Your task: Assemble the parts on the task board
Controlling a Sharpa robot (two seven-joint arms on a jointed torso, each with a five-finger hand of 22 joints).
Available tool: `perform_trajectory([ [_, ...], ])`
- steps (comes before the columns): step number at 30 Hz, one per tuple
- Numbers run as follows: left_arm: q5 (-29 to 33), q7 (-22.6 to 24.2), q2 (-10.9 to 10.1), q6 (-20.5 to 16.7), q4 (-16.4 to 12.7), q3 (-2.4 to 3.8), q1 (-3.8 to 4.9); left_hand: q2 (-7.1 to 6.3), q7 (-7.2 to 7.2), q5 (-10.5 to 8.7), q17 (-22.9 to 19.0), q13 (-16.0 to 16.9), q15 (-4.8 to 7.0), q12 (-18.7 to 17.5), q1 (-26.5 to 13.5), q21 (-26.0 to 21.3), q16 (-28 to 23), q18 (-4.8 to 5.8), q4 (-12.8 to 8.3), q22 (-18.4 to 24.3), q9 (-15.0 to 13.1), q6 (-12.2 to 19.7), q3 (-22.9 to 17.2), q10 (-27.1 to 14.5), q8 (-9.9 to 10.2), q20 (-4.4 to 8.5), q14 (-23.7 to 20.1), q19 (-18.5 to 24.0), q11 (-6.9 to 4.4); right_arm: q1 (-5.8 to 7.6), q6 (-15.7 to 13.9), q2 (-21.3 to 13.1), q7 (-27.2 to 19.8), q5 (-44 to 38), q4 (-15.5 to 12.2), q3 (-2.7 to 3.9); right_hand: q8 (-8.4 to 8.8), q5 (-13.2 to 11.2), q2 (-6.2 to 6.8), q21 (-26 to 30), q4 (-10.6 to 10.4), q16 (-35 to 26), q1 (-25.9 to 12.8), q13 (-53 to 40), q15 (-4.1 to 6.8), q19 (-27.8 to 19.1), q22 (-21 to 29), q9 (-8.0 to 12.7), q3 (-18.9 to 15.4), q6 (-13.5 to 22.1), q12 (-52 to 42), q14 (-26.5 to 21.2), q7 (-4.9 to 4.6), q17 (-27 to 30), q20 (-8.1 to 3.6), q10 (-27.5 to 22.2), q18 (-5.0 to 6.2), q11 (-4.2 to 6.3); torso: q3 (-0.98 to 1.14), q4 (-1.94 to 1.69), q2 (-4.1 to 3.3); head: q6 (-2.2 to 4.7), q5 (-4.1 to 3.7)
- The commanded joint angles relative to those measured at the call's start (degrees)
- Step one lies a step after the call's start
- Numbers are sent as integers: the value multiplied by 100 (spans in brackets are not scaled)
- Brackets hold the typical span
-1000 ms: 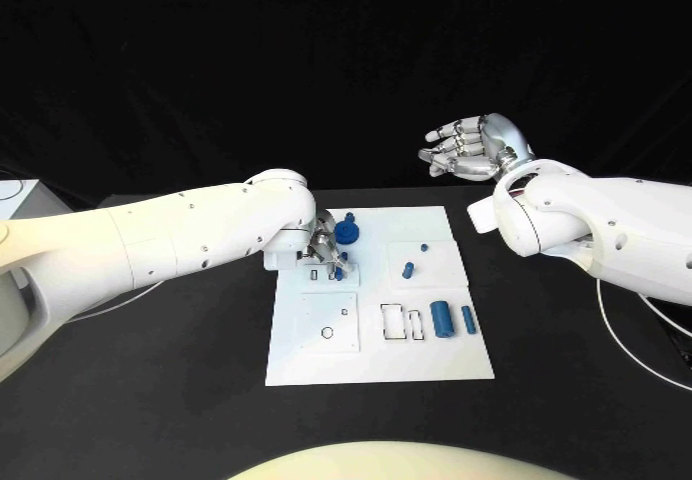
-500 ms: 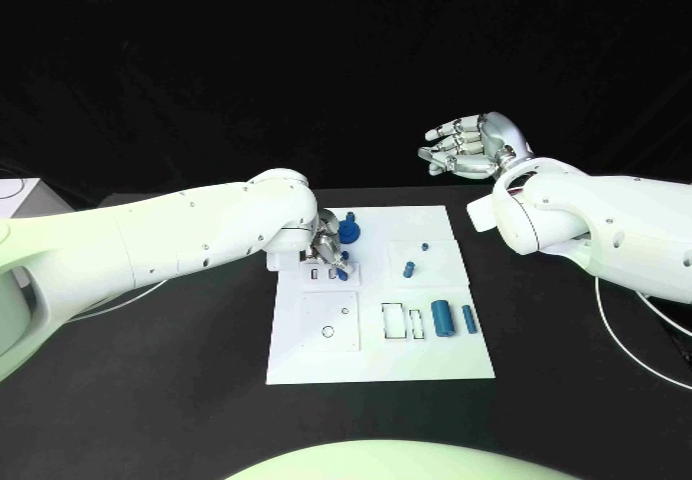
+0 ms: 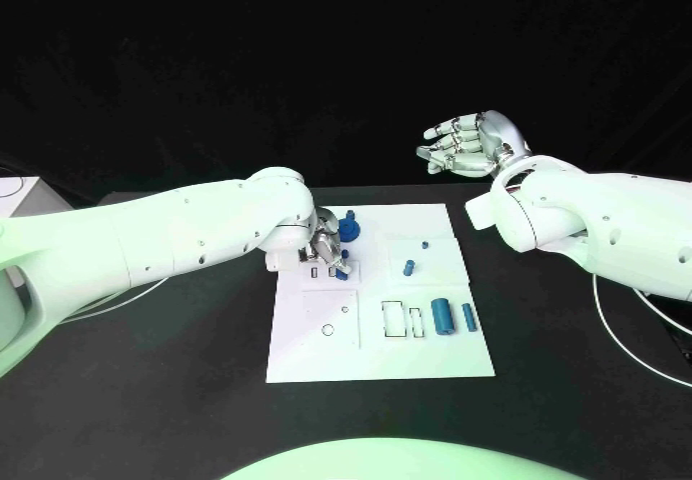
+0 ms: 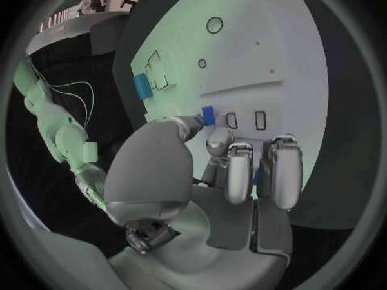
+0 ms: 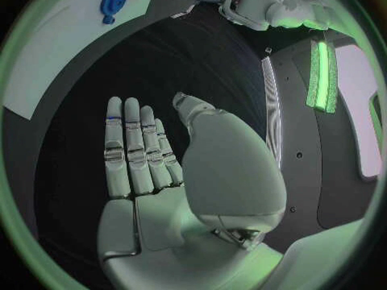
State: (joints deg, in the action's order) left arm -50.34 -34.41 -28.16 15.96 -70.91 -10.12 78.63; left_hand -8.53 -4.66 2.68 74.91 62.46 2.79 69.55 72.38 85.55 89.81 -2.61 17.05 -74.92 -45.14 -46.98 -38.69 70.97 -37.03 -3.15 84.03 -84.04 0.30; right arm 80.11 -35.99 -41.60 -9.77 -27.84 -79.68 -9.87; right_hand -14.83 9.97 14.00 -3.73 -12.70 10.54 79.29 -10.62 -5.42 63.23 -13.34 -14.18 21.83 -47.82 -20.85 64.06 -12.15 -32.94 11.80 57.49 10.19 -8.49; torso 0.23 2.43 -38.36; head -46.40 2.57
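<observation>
Left hand (image 3: 326, 243) pinches a small blue part (image 4: 207, 115) over the task board (image 3: 433, 362); a tilt could jam it. Right hand (image 3: 469, 142) hovers open, holding nothing.

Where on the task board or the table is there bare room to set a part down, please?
Bare: the task board's near strip below the outlined slots, and the black table beside it. Crowded: the far left corner, where the left hand works by a blue part, and the cylinders at the right edge.
</observation>
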Motion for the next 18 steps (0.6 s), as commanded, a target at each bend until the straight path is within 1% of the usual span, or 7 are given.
perform_trajectory([
  [1,266,87,-21,-174,-42,6,0,-45,22,21,1509,18,34,-19,-64,24,19,74,-836,-643,-697,17,-890,49,-31,21,597,-179,-2,-5,110,6,-26,-6,9,2,20,34,-13,11,33,-28,-70,12,-23,-23,13,7,-15,22,30,0,-73,9,5,-4,36,-35,0,5,5,-7,-4],
  [8,327,64,-121,-389,-106,16,3,-113,27,99,1509,71,38,17,-207,13,19,69,-1013,-627,-832,-15,-1156,124,-77,19,597,-171,-9,-12,124,-3,-27,-6,22,1,24,32,-13,11,34,-45,-91,36,-28,-29,42,10,-26,27,33,-1,-77,25,10,-8,35,-39,6,0,8,-23,-12],
  [9,325,52,-141,-408,-111,17,4,-173,36,381,1509,87,50,30,-329,20,19,73,-1102,-644,-908,-55,-1276,174,-104,28,597,-182,-21,-13,127,-6,-28,-6,24,0,24,32,-13,11,34,-45,-91,36,-28,-29,42,10,-26,27,33,-1,-77,25,10,-8,35,-39,7,0,8,-22,-11],
  [10,313,44,-157,-421,-115,18,5,-180,38,415,1509,88,52,31,-345,23,19,74,-1116,-649,-918,-59,-1290,180,-107,29,597,-185,-23,-15,129,-8,-29,-5,25,0,24,32,-13,11,34,-45,-91,36,-28,-29,42,10,-26,27,33,-1,-77,25,10,-8,35,-39,9,-2,7,-20,-9],
  [12,253,30,-188,-440,-124,19,6,-221,49,624,1509,89,63,29,-448,25,19,75,-1207,-658,-980,-90,-1364,213,-116,39,597,-192,-35,-17,134,-12,-30,-4,29,0,27,31,-12,12,36,-56,-103,52,-31,-33,60,13,-34,31,35,-4,-79,35,13,-13,35,-43,11,-5,7,-33,-8],
  [15,99,19,-223,-474,-145,18,7,-248,56,749,1509,93,71,30,-505,30,19,78,-1272,-670,-1020,-112,-1401,234,-118,46,597,-199,-44,-20,138,-19,-31,-1,31,-1,27,31,-12,12,36,-56,-103,52,-31,-33,60,13,-34,31,35,-4,-79,35,13,-13,35,-43,8,-5,3,-26,-10],
  [18,-96,-10,-243,-521,-151,15,7,-264,59,819,1509,99,76,33,-529,33,19,79,-1308,-677,-1040,-126,-1420,249,-119,49,597,-203,-49,-22,141,-25,-32,2,35,-2,33,30,-14,12,39,-75,-123,79,-38,-43,93,18,-49,41,38,-9,-86,53,19,-23,35,-50,5,-11,0,-36,-2],
])
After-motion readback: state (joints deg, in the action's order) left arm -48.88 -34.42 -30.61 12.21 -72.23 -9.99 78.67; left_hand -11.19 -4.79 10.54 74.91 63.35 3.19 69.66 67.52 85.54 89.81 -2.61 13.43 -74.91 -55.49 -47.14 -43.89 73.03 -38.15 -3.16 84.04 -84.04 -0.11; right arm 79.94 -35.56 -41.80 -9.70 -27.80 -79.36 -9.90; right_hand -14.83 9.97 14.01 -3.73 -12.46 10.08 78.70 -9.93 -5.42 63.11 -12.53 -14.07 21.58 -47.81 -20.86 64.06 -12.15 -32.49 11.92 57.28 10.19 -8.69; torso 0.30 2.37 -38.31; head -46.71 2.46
